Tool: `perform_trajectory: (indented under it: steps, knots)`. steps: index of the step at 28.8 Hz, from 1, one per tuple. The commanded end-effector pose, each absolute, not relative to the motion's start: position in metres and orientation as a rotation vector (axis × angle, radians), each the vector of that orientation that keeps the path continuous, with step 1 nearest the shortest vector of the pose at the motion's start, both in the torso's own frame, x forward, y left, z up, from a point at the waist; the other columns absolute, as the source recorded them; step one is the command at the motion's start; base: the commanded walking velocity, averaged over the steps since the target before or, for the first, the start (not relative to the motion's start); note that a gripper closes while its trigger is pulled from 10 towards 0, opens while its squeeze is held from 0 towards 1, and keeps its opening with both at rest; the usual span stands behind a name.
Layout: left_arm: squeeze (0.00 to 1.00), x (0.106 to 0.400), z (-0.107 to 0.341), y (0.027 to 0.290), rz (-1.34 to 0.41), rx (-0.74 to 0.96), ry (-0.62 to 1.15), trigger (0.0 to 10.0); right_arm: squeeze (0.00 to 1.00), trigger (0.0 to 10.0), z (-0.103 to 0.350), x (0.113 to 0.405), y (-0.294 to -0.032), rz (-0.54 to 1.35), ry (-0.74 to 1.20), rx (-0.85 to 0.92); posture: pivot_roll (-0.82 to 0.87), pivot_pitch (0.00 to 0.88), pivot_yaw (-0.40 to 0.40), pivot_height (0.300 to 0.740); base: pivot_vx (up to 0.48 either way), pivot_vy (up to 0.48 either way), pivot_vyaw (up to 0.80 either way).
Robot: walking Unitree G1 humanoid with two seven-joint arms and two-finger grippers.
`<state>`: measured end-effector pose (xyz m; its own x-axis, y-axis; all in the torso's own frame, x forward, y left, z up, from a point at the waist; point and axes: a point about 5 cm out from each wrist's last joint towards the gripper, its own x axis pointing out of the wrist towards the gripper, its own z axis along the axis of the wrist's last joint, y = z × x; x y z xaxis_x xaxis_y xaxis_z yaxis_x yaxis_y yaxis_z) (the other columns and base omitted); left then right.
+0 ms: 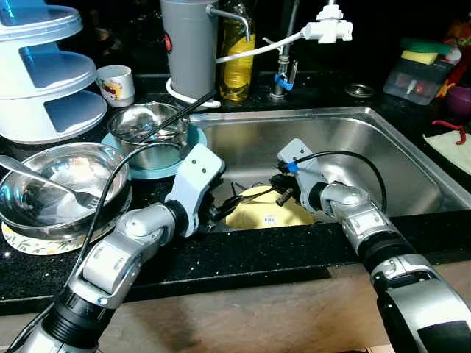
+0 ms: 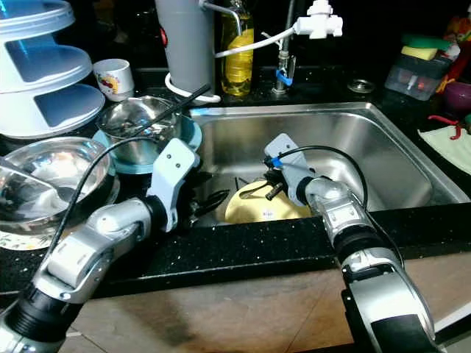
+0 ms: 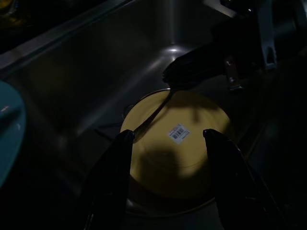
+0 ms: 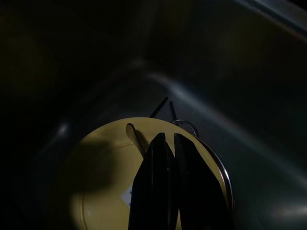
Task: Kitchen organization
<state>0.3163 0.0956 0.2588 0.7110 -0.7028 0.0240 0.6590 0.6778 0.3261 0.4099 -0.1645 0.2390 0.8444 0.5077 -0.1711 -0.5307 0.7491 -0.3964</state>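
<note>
Trouble brews in the sink [image 1: 412,158]: the right claw [image 4: 170,143] pinches a thin utensil handle [image 4: 135,137] over the upturned yellow plate [image 3: 178,143] — a weak grip could drop it. The left claw [image 3: 165,143] gapes wide beside that plate, and could knock it.

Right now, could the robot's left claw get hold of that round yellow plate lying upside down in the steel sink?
No. The left claw hangs open up by the left edge of the round yellow plate, nothing between its fingers. The right claw holds a thin utensil over the far rim.
</note>
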Motion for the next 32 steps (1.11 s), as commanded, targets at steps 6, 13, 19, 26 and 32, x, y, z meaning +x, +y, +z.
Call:
perform_trajectory:
  steps: [6,13,19,26,32]
  knots:
    - [0.00,0.311,0.257,0.093,-0.808,0.284,-0.136,10.0,1.00,10.0,0.246,0.412,-0.164,0.576,0.033,-0.394,0.05,0.165,-0.021,0.740,0.000,0.000,0.00]
    - [0.00,0.310,0.263,0.092,-0.810,0.268,-0.157,10.0,0.05,10.0,0.250,0.413,-0.164,0.547,0.005,-0.417,0.05,0.161,-0.020,0.740,0.000,0.000,0.00]
    - [0.00,0.305,0.306,0.104,-0.766,0.128,-0.328,10.0,0.00,10.0,0.278,0.415,-0.172,0.457,-0.149,-0.266,0.04,0.165,-0.019,0.740,0.000,0.000,0.00]
    - [0.00,0.289,0.367,0.154,-0.652,-0.025,-0.498,10.0,0.00,10.0,0.292,0.401,-0.150,0.670,-0.274,-0.156,0.05,0.179,-0.028,0.740,0.000,0.000,0.00]
    - [0.00,0.287,0.375,0.213,-0.360,0.245,-0.415,10.0,0.00,10.0,0.290,0.389,-0.131,0.772,-0.305,-0.109,0.06,0.187,-0.035,0.740,0.000,0.000,0.00]
